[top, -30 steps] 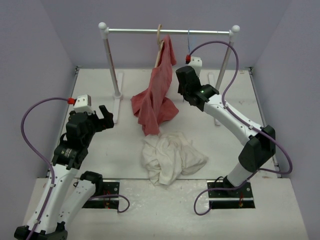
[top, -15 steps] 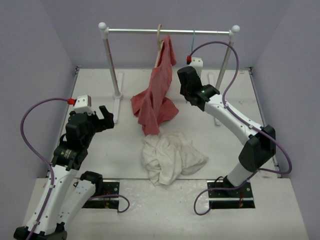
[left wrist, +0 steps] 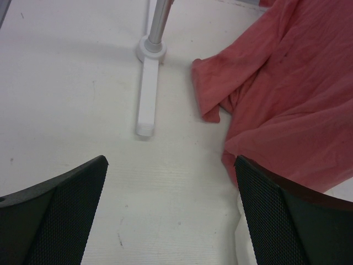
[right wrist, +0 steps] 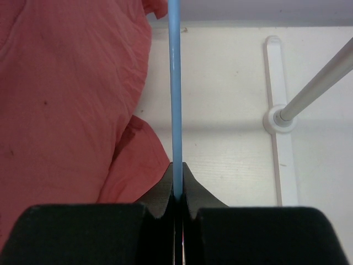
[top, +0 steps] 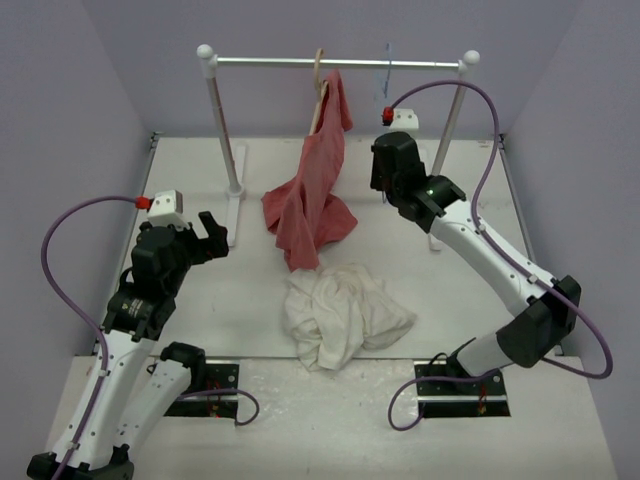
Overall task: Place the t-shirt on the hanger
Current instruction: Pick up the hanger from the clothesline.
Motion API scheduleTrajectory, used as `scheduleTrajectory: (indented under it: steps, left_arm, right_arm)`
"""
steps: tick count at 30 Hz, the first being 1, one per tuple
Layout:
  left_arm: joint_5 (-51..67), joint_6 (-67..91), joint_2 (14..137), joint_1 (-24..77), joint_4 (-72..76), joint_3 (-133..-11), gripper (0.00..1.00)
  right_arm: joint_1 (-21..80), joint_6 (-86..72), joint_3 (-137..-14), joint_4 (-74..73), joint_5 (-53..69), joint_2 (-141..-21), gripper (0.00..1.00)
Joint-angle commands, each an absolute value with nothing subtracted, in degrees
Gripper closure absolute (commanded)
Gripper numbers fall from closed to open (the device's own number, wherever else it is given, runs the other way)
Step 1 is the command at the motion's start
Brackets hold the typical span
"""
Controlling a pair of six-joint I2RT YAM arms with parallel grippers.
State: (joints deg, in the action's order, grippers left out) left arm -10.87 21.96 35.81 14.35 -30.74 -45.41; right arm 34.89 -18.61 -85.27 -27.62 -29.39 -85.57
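Top external view, left to right: the left claw [top: 212, 230] hangs open and empty by the left edge, one cream t-shirt [top: 345, 315] lies crumpled mid-counter near the front edge, and the right claw [right wrist: 177, 178] is clenched on the thin blue hanger [right wrist: 175, 83] near the back edge. Its wire stands straight up from that claw, so the shirt lies down and frontward, about as near the free left claw. I count two hangers, this one and a wooden hanger [top: 319, 75], and two clothes, the t-shirt and a red garment [top: 315, 190].
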Motion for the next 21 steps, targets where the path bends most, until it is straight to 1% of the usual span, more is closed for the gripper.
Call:
scheduleTrajectory:
  steps: [1, 5, 10, 14, 16, 18, 19, 21]
  left_arm:
    - [-10.8, 21.6, 35.4, 14.8, -29.1, -45.2, 0.0]
    - [-11.1, 21.6, 35.4, 14.8, -29.1, -45.2, 0.0]
    - [-11.2, 21.6, 36.5, 14.9, -29.3, -45.3, 0.0]
    - [-13.6, 22.1, 36.4, 14.8, -30.0, -45.9, 0.0]
    - [-14.9, 22.5, 35.9, 14.8, -30.7, -46.2, 0.0]
    - [-15.7, 22.9, 35.1, 14.8, -31.3, -46.7, 0.0]
    - [-16.2, 23.2, 34.8, 14.8, -31.9, -47.4, 0.0]
    - [-16.6, 26.1, 36.8, 14.8, -38.0, -52.7, 0.0]
  right_arm:
    - [34.7, -15.3, -86.1, -27.1, -26.9, -82.4, 1.0]
    - [34.7, -14.8, -84.8, -28.9, -25.7, -79.6, 1.0]
    - [34.7, -17.3, -82.2, -34.9, -22.5, -74.9, 1.0]
    - [34.7, -18.7, -77.1, -37.5, -18.1, -69.2, 1.0]
    - [34.7, -19.6, -71.6, -37.6, -16.4, -65.8, 1.0]
    - [34.7, -20.6, -69.2, -38.5, -15.1, -61.8, 1.0]
    - [34.7, -21.2, -66.7, -39.1, -14.5, -59.1, 1.0]
    - [34.7, -21.5, -62.2, -39.6, -14.5, -55.4, 1.0]
